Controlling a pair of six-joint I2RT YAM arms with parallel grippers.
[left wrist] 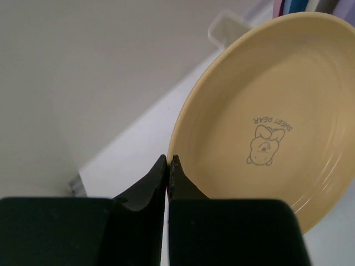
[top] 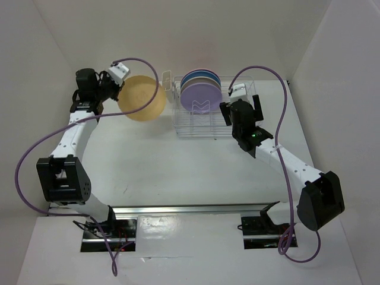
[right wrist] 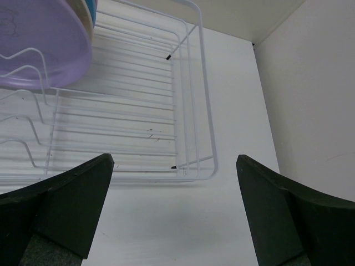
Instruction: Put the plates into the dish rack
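Top external view shows the left hand [top: 120, 89] pinching the yellow plate [top: 142, 98] by its rim at upper left, beside the dish rack [top: 202, 127], so it should slide it in upright, slowly, into a free gap.

From my end the yellow plate [left wrist: 266, 127] reads as smooth matt plastic with a faint printed bear on it, and the purple plate [right wrist: 39, 44] has the same dull plastic look. The dish rack [right wrist: 191, 111] is thin wire with a slightly glossy white coating, the desk [right wrist: 166, 221] is smooth matt white. On the right gripper [right wrist: 175, 160] the fingers [right wrist: 66, 205] look like matt black plastic, a bit grainy.
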